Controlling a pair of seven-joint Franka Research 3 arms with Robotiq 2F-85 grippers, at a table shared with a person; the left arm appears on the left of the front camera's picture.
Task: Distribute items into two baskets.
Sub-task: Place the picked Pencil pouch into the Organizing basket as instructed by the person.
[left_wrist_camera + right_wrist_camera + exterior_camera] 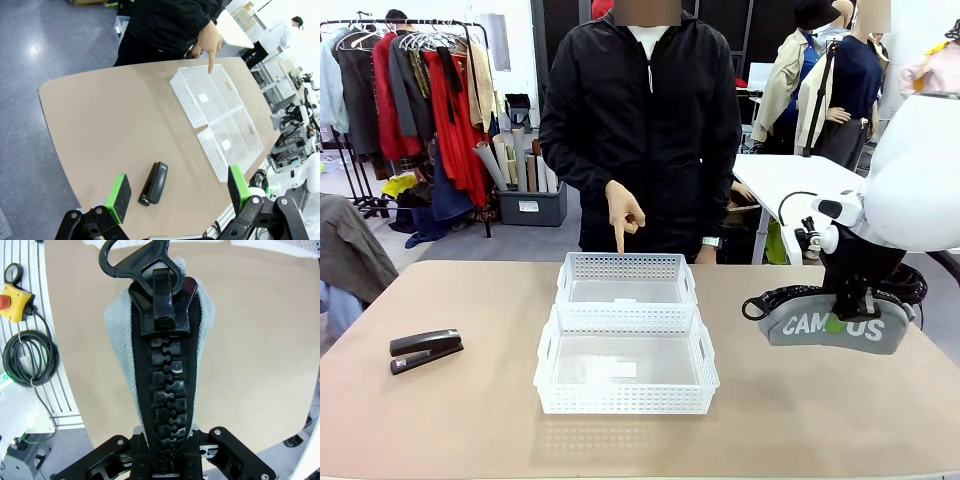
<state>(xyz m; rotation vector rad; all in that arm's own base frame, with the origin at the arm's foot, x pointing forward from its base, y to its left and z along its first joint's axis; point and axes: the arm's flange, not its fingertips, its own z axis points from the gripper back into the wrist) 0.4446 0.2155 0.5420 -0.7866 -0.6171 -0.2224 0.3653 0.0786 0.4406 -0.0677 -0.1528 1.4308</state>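
Two white lattice baskets stand end to end mid-table: the far basket (625, 264) and the near basket (625, 396), both empty. A person's hand (623, 214) points a finger down at the far one. The grey "CAMPUS" pouch (835, 326) hangs just above the table at the right, my right gripper (851, 300) shut on its top. Its black zipper (161, 365) runs sideways through that gripper (162, 460). The black stapler (425, 350) lies at the table's left. My left gripper (179, 187) is open high above the table, back from the stapler (154, 182), with the baskets (187, 97) (212, 150) beyond.
A yellow emergency-stop box (11, 300) and a coiled cable (30, 362) sit off the table's edge beside the right arm. Bare tabletop lies between the stapler and the baskets. The person stands at the far edge, with clothes racks behind.
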